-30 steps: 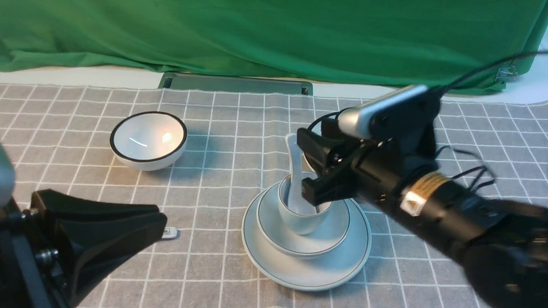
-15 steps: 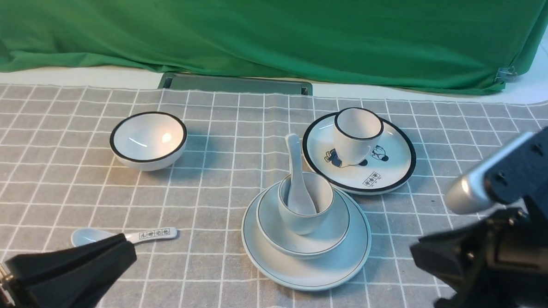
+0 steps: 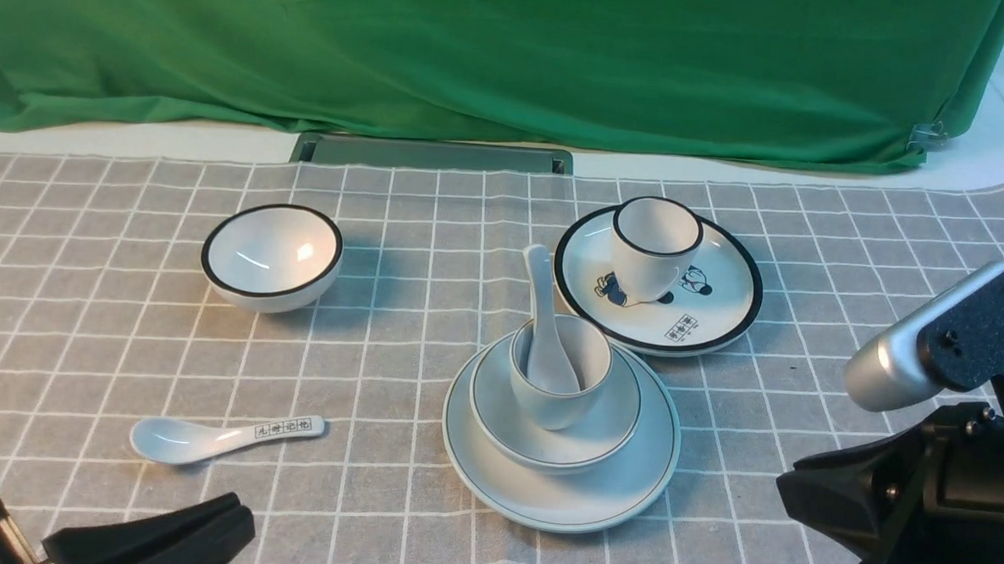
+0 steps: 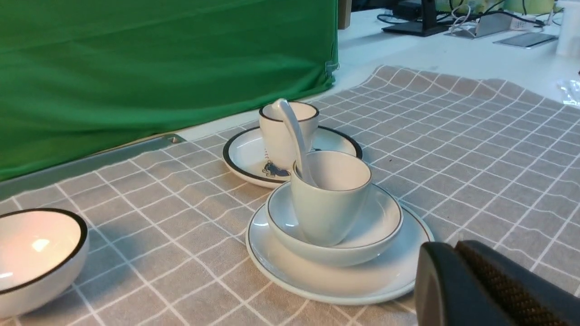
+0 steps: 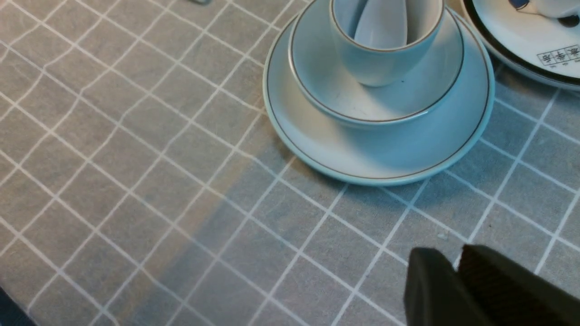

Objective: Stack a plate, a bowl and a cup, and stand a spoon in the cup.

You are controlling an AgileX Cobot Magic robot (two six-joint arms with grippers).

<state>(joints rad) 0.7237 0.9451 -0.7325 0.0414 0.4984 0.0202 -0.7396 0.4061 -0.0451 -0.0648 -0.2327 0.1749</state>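
Where green drape (image 3: 478, 52) backs the checked cloth (image 3: 381, 328), both hands, right hand (image 5: 457, 276) included, look closed.

A grey checked cloth (image 3: 403, 227) is covering the table. Lying directly on it: the plate (image 3: 611, 490) near centre, a panda plate (image 3: 721, 313) just beyond it to the right, a black-rimmed bowl (image 3: 272, 257) far left, and a lettered spoon (image 3: 224, 435) near left. A green drape (image 3: 478, 52) is hanging along the far edge.
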